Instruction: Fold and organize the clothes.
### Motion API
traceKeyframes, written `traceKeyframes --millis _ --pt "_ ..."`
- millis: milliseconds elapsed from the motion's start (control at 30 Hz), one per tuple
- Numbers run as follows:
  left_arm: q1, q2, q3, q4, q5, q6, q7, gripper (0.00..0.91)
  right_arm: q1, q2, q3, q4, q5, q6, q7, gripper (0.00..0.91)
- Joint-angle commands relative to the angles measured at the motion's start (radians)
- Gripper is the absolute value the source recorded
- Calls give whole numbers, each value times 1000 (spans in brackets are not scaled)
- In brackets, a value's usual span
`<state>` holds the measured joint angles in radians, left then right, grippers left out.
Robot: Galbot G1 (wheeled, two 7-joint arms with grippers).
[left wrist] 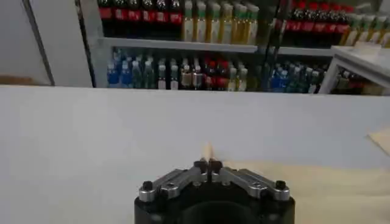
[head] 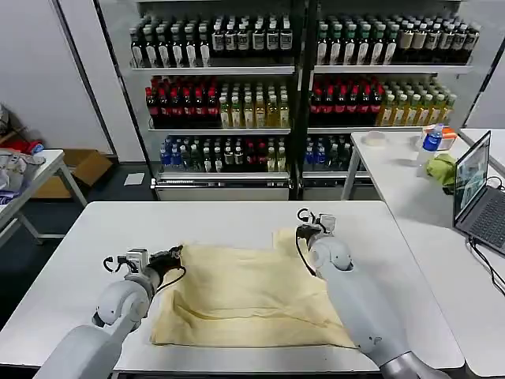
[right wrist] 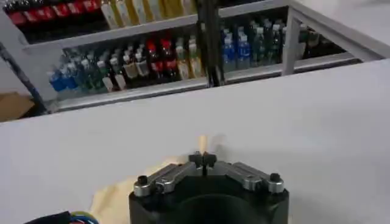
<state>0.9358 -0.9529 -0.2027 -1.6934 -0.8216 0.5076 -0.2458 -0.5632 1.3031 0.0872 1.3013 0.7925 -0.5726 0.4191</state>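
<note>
The pale cream-yellow T-shirt [head: 248, 296] lies spread on the white bench [head: 79, 260], roughly in its middle and nearer the robot's edge, with wrinkles across the cloth and its far edge lifted at two points.

The left end effector [head: 175, 254] sits at the shirt's far left corner. In the left wrist view its fingers [left wrist: 201, 165] are pressed together, with a thin tip of the T-shirt [left wrist: 208, 150] standing up from between them, while the rest of the cloth stretches away across the bench [left wrist: 91, 134].

The right end effector [head: 304, 232] is at the shirt's far right corner, where a flap of fabric rises beside it. In the right wrist view its fingers [right wrist: 210, 160] are likewise closed together, pinching a small peak of the T-shirt [right wrist: 203, 143], with more cream cloth lying on the bench [right wrist: 304, 115] just below the end effector.
</note>
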Motion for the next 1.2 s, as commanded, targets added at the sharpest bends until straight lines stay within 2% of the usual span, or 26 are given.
traceKeyframes --millis 33,367,600,1200 --pt "24 25 -18 -68 -16 -9 6 10 -81 -92 44 284 15 9 10 0" --pt "158 52 -73 -184 -14 2 19 10 -294 -191 115 551 27 -3 18 0" --pt "238 67 -137 -213 -26 10 30 10 -464 -229 178 703 26 -3 19 0" --pt "423 93 -217 -370 -16 14 32 10 -767 -255 347 914 15 -5 8 0"
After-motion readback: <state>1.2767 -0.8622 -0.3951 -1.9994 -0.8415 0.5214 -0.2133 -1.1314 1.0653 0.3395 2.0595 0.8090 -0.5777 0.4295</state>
